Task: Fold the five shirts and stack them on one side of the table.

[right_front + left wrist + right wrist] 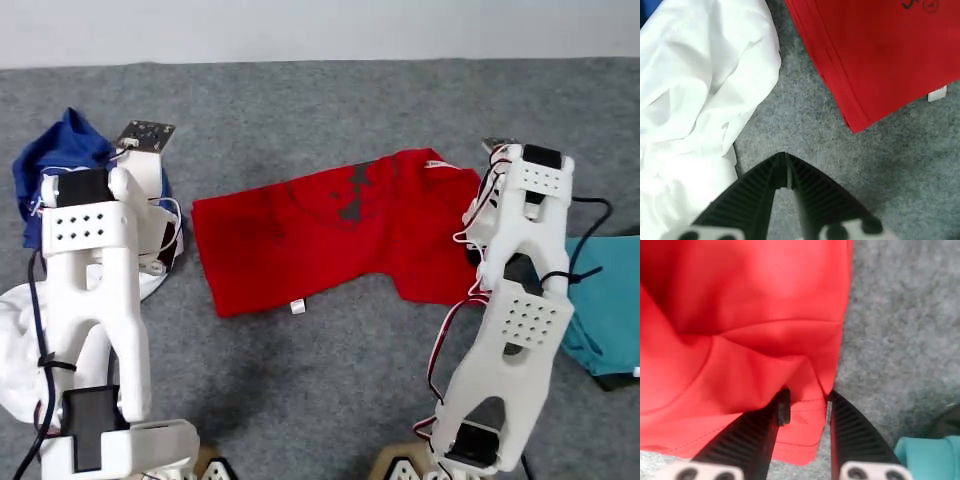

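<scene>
Grey, felt-like desk [350, 390] on all sides; plain pale wall [320, 30] past its far edge.

Left hand [785, 159]: closed tip to tip, gripping nothing, hanging over bare grey felt. Close on one side of it, a crumpled white shirt [695, 100]; on the other, just past the fingertips, the folded edge of the red shirt [330, 235] with its small white tag [938, 93]. Farther out beyond that hand, a bunched blue shirt [55, 160].

Right hand [805, 409]: parted a little, clamping nothing, poised right over the red shirt's hem, red cloth lying flat between the fingertips. Near it, on the outer side, a teal shirt [925, 457] on the desk.
</scene>
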`<state>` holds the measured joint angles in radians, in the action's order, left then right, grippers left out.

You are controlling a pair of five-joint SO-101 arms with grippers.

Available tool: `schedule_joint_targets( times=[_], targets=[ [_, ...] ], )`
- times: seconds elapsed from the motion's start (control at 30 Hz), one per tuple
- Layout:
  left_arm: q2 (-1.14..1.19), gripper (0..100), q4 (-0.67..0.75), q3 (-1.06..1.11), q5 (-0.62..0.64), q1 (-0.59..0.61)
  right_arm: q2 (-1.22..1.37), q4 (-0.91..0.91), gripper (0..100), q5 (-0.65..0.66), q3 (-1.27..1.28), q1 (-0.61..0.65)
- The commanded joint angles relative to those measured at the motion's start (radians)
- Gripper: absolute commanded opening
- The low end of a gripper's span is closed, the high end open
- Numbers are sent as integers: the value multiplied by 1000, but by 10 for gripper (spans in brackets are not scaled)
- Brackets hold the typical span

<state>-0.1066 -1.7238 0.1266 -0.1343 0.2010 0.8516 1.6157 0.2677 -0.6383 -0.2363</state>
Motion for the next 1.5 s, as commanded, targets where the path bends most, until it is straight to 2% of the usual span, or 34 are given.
schedule_joint_targets(
  times=[0.0, 0.37, 0.7, 0.87, 1.03, 1.47],
  targets=[
    [-41, 2, 6, -4, 3, -9, -45, 7, 127, -3, -8, 13],
    [-43, 2, 6, -7, 3, -9, -102, 16, 8, -5, -8, 44],
    [-43, 2, 6, -7, 3, -9, -153, 56, 17, 0, -8, 45],
    [-43, 2, 8, -7, 3, -9, -157, 97, 92, -2, -8, 44],
    [-43, 2, 8, -7, 3, -9, -154, 87, 52, 0, -8, 44],
    [-48, 2, 3, -4, 3, -9, -163, 111, 91, -5, -8, 44]
  ],
)
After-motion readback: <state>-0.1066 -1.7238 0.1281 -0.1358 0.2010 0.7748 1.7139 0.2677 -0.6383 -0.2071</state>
